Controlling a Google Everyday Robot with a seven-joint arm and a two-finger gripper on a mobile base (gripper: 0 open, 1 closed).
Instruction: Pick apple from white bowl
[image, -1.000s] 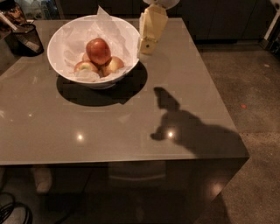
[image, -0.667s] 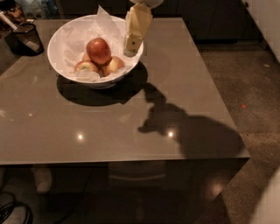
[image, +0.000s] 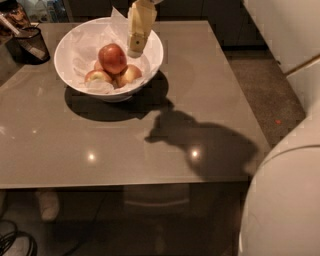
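Note:
The white bowl (image: 150, 65) stands at the back left of the grey table, lined with crumpled white paper. The large deep red apple (image: 112, 58) lies on top of the smaller, paler apples (image: 98, 76) inside it. My gripper (image: 135, 50) hangs over the bowl's right half, just right of the red apple and slightly above it, pointing down. It is not touching the apple.
A small dark mesh cup (image: 31, 44) with utensils stands at the table's back left corner. The grey table (image: 200, 110) stretches to the right and front. My arm's white body (image: 285, 200) fills the lower right. The floor lies beyond the right edge.
My gripper has moved left from beyond the bowl's right rim to above the bowl, beside the red apple. Its shadow on the table has shifted left too.

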